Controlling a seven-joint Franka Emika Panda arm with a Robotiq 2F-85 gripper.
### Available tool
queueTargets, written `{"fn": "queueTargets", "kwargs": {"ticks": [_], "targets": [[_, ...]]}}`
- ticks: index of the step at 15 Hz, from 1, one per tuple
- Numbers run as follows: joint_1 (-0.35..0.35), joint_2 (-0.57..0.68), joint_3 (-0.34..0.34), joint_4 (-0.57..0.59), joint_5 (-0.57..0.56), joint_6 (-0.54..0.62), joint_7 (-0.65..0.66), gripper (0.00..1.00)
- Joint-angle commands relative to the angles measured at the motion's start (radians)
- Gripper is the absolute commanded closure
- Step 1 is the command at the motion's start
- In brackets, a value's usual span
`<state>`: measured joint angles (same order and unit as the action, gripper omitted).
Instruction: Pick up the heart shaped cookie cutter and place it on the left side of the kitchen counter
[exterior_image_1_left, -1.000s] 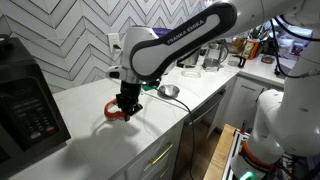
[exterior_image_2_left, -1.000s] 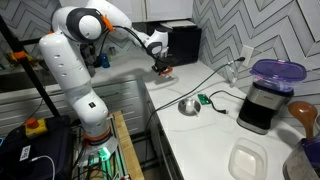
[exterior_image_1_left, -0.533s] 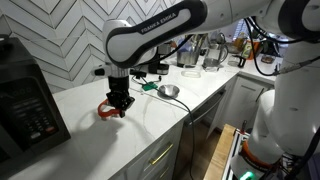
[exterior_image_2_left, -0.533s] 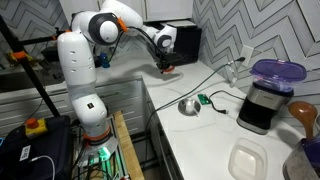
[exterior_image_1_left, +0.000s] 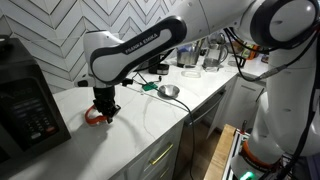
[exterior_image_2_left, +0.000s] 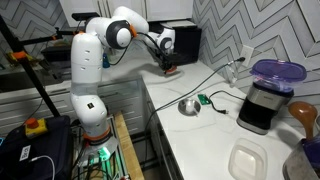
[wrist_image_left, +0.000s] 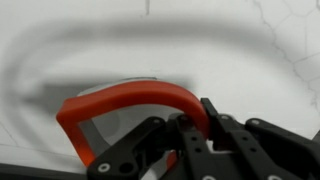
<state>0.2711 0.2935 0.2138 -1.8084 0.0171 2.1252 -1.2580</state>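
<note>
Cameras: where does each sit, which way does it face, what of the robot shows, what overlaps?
In an exterior view: off the kitchen counter front, facing the tiled wall; arm links and gripper show.
In an exterior view: beside the blender, looking down the counter; whole arm from its base shows.
Wrist view: looks down at the counter; gripper fingers show.
Shared: all three hold the gripper shut on the heart shaped cookie cutter; both exterior views hold the metal bowl.
</note>
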Motion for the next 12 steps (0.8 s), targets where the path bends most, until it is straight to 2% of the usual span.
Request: {"fn": "queueTargets", "kwargs": {"ticks": [1,3,4,5,9,12], "targets": [[-0.021,0.051,0.031,0.045,0.001,0.004,0.015,0.97],[-0.025,0.068,0.038,0.058,0.008,-0.001,0.015,0.94],[-0.025,0.072,0.040,0.061,0.006,0.002,0.019,0.63],[-0.027,0.065,0.042,0.058,0.007,0.010,0.023,0.62],[-0.042,0.001,0.059,0.023,0.035,0.074,0.024,0.33],[-0.068,-0.147,0.072,-0.085,0.086,0.204,0.016,0.11]]}}
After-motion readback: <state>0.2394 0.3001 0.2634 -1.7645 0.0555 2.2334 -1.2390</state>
